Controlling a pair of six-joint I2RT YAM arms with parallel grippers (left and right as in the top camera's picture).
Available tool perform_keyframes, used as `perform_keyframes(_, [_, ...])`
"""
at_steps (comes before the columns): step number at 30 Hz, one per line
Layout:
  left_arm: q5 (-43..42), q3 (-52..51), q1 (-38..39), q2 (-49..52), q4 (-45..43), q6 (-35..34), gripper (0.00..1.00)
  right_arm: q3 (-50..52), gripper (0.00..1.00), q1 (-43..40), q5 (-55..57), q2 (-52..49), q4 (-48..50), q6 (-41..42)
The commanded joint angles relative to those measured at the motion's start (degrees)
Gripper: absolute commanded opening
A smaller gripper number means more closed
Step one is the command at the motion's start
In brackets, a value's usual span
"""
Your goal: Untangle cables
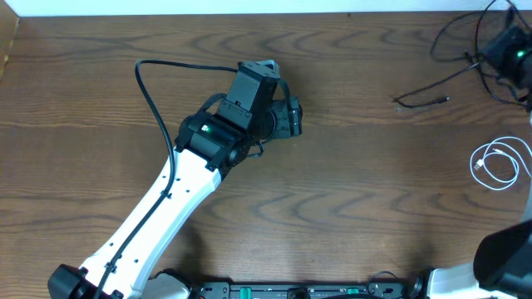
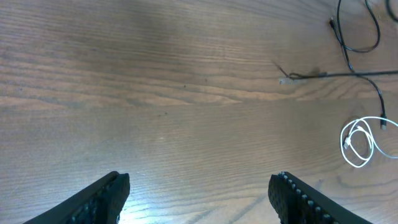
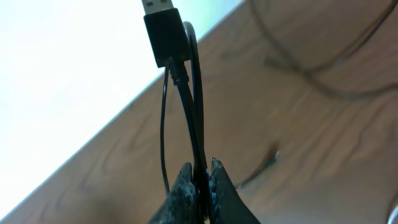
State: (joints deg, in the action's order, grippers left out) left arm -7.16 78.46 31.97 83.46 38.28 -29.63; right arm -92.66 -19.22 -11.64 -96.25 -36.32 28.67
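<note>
We see the right end effector (image 3: pixel 202 180) pinched tight on a black cable (image 3: pixel 191 106). Its doubled strand stands roughly upright in the wrist view, with the flat USB plug (image 3: pixel 163 31) pointing up, away from the fingers. A slack black cable (image 1: pixel 422 100) lies on the tabletop (image 1: pixel 332 208), its long run slanting from a small plug end toward the far right corner. The white cable (image 1: pixel 496 164) sits coiled in a loose loop near the right edge, apart from the slack one. The left end effector (image 2: pixel 199 190) hovers over bare wood mid-tabletop, jaws spread wide, holding nothing.
</note>
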Motion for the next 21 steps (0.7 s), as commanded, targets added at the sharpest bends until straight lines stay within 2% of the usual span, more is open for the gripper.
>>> perform_keyframes(1, [0.3,0.0,-0.2,1.2,-0.6,0.4,0.76,-1.0,0.01,-0.7,0.5,-3.1,1.3,0.0])
perform_keyframes(7, [0.3,-0.2,-0.2,2.5,-1.0,0.4,0.76,-1.0,0.01,-0.7,-1.5,-7.5,0.5,0.0])
perform_keyframes(16, [0.3,-0.2,-0.2,2.6,-1.1,0.6,0.77,-1.0,0.01,-2.8,8.1,-10.4,-2.8,0.0])
perform_keyframes(21, [0.3,-0.2,-0.2,2.6,-1.5,0.6,0.77,-1.0,0.01,-6.9,8.7,-10.5,-2.8,1.6])
